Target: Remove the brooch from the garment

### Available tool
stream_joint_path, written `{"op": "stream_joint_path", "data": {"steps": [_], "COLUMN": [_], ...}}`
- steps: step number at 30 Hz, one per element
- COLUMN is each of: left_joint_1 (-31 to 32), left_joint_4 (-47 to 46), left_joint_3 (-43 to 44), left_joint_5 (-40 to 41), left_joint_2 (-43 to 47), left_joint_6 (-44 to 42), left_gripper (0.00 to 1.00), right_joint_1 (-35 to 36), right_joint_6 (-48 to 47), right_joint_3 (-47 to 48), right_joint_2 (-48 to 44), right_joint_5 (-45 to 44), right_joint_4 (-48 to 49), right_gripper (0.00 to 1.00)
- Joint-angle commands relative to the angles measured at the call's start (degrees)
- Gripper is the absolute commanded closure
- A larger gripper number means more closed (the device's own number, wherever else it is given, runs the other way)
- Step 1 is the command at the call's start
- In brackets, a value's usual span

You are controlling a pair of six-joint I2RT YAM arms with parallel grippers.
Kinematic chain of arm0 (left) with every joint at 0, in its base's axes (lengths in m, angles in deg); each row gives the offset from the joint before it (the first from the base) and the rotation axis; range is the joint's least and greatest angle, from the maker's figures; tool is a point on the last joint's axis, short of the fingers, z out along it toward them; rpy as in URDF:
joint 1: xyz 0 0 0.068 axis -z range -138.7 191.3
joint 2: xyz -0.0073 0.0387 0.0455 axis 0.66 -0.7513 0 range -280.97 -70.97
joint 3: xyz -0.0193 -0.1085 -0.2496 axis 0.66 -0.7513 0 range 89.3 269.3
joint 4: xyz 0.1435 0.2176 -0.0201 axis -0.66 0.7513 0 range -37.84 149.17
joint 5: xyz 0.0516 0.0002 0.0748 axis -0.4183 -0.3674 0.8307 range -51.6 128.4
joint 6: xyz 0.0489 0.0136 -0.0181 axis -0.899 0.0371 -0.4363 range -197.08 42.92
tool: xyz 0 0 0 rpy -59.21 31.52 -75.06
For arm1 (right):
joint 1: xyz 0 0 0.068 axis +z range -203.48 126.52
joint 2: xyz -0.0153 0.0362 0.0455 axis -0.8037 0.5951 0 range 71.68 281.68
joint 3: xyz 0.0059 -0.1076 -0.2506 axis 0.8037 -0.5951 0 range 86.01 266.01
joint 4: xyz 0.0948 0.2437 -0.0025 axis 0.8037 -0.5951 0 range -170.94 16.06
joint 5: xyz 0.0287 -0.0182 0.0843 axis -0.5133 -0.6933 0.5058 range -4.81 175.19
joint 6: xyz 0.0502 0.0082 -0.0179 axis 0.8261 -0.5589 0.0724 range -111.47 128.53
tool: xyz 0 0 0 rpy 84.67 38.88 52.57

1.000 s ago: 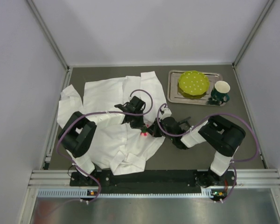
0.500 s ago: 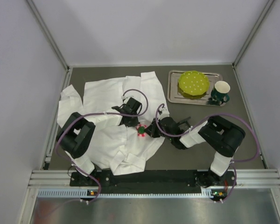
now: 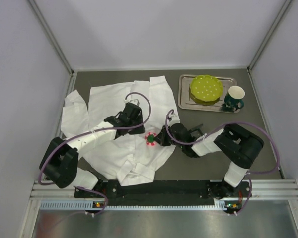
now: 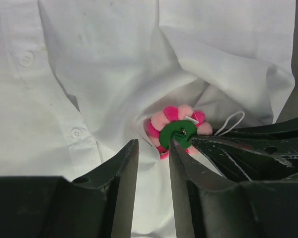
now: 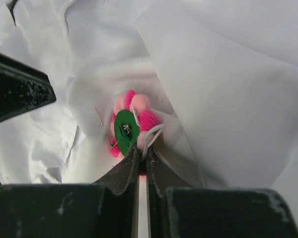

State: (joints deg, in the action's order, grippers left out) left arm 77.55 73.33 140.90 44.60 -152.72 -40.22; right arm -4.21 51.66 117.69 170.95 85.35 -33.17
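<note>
The garment (image 3: 114,144) is a wrinkled white shirt spread over the left of the table. The brooch (image 3: 150,138) rests on its right part, with pink petals around a green backing disc (image 5: 124,130) that faces the cameras. My right gripper (image 5: 143,151) is shut on the brooch's lower edge, pinching a petal and a white loop. My left gripper (image 4: 154,146) is open over bare shirt fabric (image 4: 89,74), its right fingertip beside the brooch (image 4: 179,131), and nothing is between its fingers. In the top view it lies just left of the brooch (image 3: 138,129).
A metal tray (image 3: 185,101) at the back right carries a yellow-green dotted plate (image 3: 205,88). A dark green mug (image 3: 234,97) stands at the tray's right end. Dark tabletop (image 3: 203,163) lies right of the shirt.
My left gripper has opened and drawn back to the left, off the brooch. The brooch, earlier mostly covered, now shows in the top view. The right gripper stays shut on it.
</note>
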Motion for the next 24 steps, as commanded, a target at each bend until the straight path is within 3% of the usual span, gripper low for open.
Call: {"op": "stream_joint_path", "data": {"steps": [1,7,17,24], "left_joint_1": [-0.22,-0.21,-0.21,-0.21], "left_joint_4": [-1.65,-7.20,-7.46,-8.78], "left_joint_3": [-2.28,-4.49,-6.06,-9.49], "left_joint_5": [-5.04,-16.21,-15.43,-15.60], "left_joint_2": [2.03,1.53,4.14,6.26], "left_joint_6": [-1.88,-4.25,-3.46,-1.53], "left_gripper": [0.62,0.58,0.55,0.58], "right_joint_1": [0.38,0.38,0.29,0.91], "right_joint_6": [-3.84,-4.20,-3.41,-9.19], "right_joint_3": [4.00,6.81,6.99,12.60], "right_joint_2": [-4.51,-4.52,-6.89,-8.21], "right_joint_5": [-2.44,-0.69,-1.39,-3.50], "right_joint_4": [-9.65,-12.47,-15.10,-28.08], "right_gripper": [1.00,1.00,0.96,1.00]}}
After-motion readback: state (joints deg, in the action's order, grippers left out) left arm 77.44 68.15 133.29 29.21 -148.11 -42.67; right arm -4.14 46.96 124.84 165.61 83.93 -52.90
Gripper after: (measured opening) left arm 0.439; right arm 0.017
